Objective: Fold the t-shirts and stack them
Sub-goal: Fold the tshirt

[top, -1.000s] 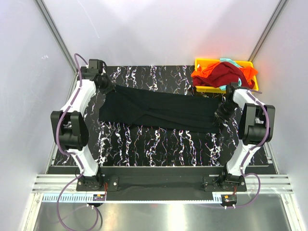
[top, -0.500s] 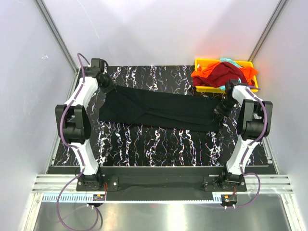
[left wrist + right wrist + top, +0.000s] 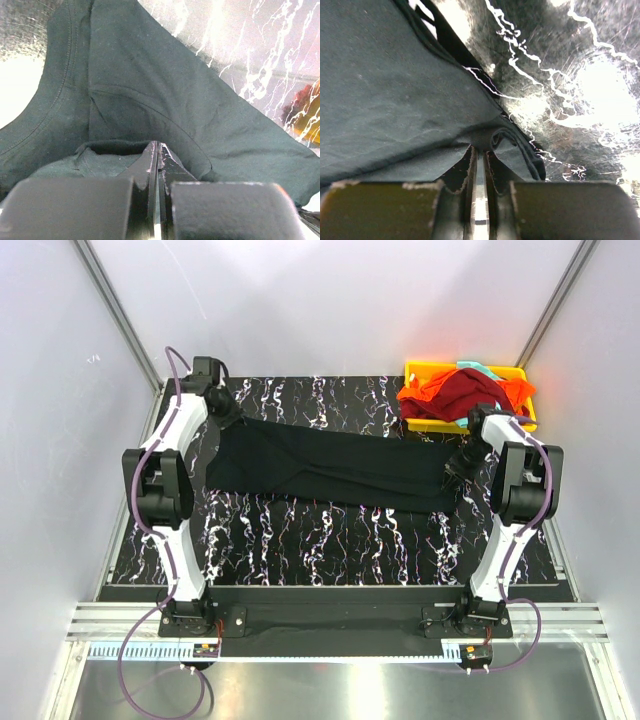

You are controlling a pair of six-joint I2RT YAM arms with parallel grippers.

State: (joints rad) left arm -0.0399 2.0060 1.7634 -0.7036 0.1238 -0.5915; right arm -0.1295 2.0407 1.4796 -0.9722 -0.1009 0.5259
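Right now the left end effector [image 3: 224, 414] is clenched on the far-left edge of the black tee [image 3: 330, 465], and its wrist view shows cloth bunched at the closed tips. The tee lies spread across the counter [image 3: 330, 540] between both arms. It looks soft, light and limp, so I expect sagging and creasing unless I take it by hems or corners. The right end effector [image 3: 455, 468] sits at the tee's right edge, its tips closed on a fold; it grips the cloth. Other tees [image 3: 465, 392] are heaped in the tray [image 3: 415, 368].
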